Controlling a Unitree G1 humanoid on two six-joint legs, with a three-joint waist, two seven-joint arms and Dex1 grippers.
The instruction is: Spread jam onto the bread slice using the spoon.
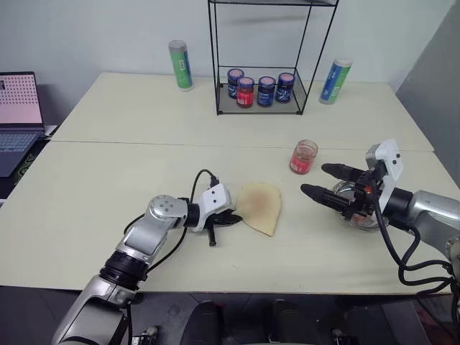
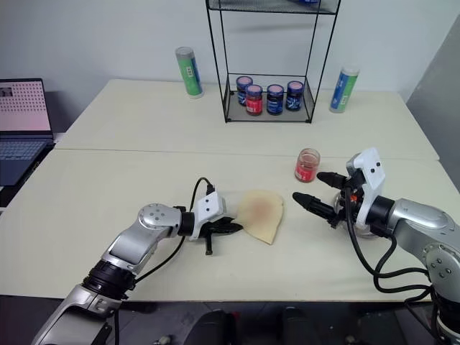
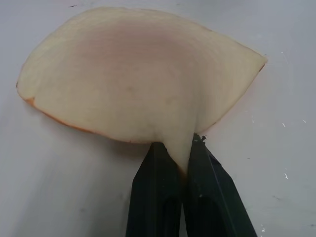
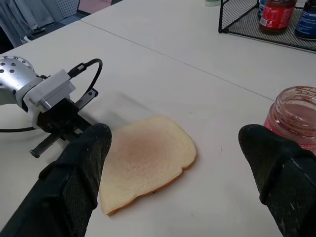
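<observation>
Bread slice (image 1: 260, 207) is lying flat on the pale matte table (image 1: 108, 180), nearer its front edge, about midway along it. The slice is pale tan with a browner centre and thin orange-tinged crust, one end rounded. Its long axis is running from the table's front toward its back.

Left gripper (image 1: 231, 219) is reaching in low from the slice's left side, its black fingers (image 3: 158, 197) pinching the slice's edge tight.

Right gripper (image 1: 322, 180) is hovering right of the slice, its textured black fingers (image 4: 74, 173) standing wide apart, gripping nothing.

Only smears of red jam are left in a small clear lidless glass jar, just behind the right gripper.
</observation>
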